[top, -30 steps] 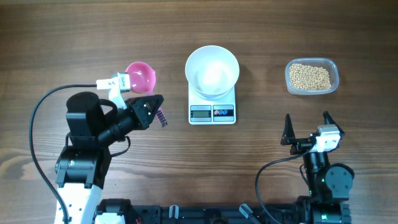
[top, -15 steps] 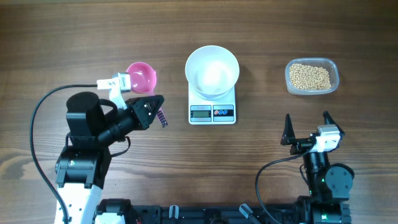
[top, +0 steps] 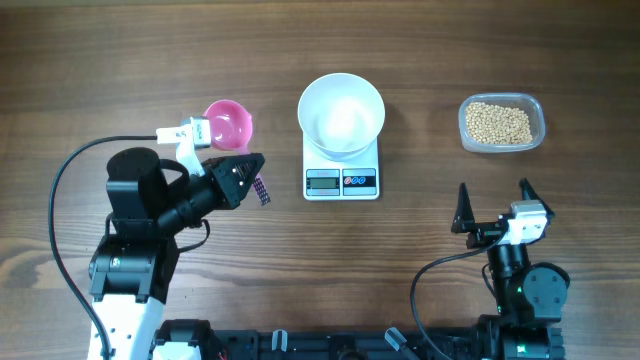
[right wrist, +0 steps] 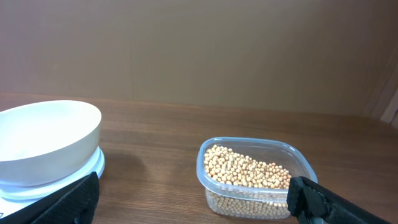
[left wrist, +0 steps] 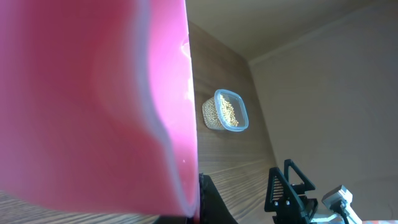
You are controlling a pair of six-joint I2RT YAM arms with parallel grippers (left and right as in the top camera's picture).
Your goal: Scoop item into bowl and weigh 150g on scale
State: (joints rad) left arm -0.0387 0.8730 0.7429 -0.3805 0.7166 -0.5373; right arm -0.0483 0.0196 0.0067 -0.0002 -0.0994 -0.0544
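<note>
The empty white bowl (top: 341,113) sits on the white scale (top: 341,181) at the table's middle back; both show at the left of the right wrist view, bowl (right wrist: 43,140) on scale (right wrist: 94,167). Beige beans (top: 498,122) fill a clear tub (top: 538,112) at the back right, straight ahead in the right wrist view (right wrist: 247,168). My left gripper (top: 245,168) is shut on a pink scoop (top: 227,123), left of the scale. The pink scoop (left wrist: 93,106) covers most of the left wrist view, pressed against a black finger (left wrist: 211,202). My right gripper (top: 493,200) stands open and empty near the front.
The beans' tub (left wrist: 225,111) is small and far off in the left wrist view. The right gripper (right wrist: 196,208) frames the tub between its wide-apart fingers. A wall rises beyond the table's far edge. Bare wood lies between the scale and the tub.
</note>
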